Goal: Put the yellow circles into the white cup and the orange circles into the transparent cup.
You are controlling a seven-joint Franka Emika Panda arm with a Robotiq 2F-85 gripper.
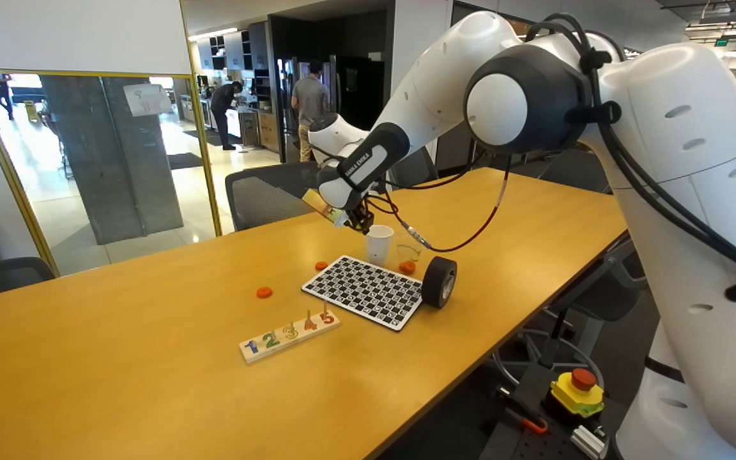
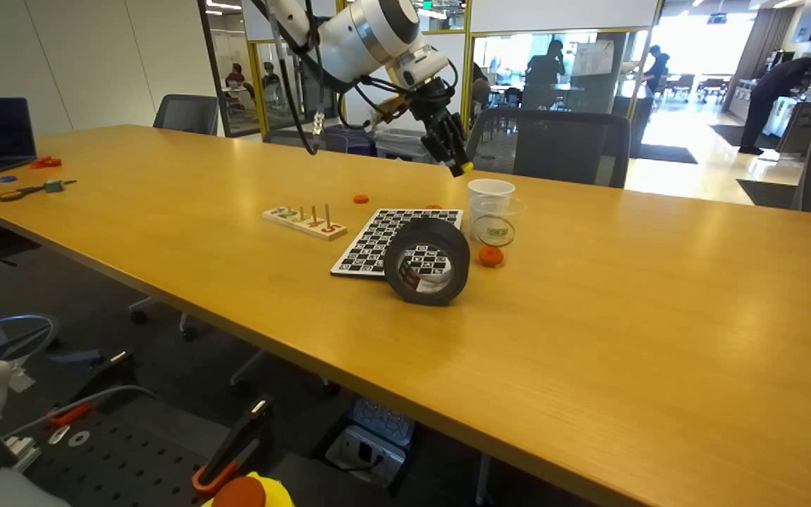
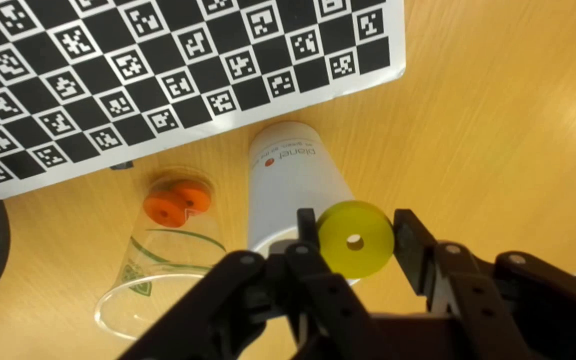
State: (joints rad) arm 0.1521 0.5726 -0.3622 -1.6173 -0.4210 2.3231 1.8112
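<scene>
**Long bench (image 2: 624,331), yellow circle (image 3: 355,222) poised near the mouth of the white cup (image 3: 293,172)**

Pinched between the claw's (image 3: 356,231) two tips, the yellow circle (image 2: 467,167) shows above the cup's rim and to one side in an exterior view; I cannot tell whether it lines up with the opening. Released off-centre, it could clip the rim and drop onto the bench. Coming down misaligned, a fingertip could catch the lip and tip the cup, which looks light. Its neighbour, the transparent cup (image 3: 168,250), stands just beside it, so a sideways shove might topple both.

Two orange circles (image 3: 164,208) sit at the bottom of the transparent cup. What the white cup holds is hidden. Loose on the bench are one orange circle (image 1: 321,266) just beside the checkered board (image 1: 368,291) and another orange circle (image 1: 264,292) farther off, both probably due for the transparent cup.
</scene>
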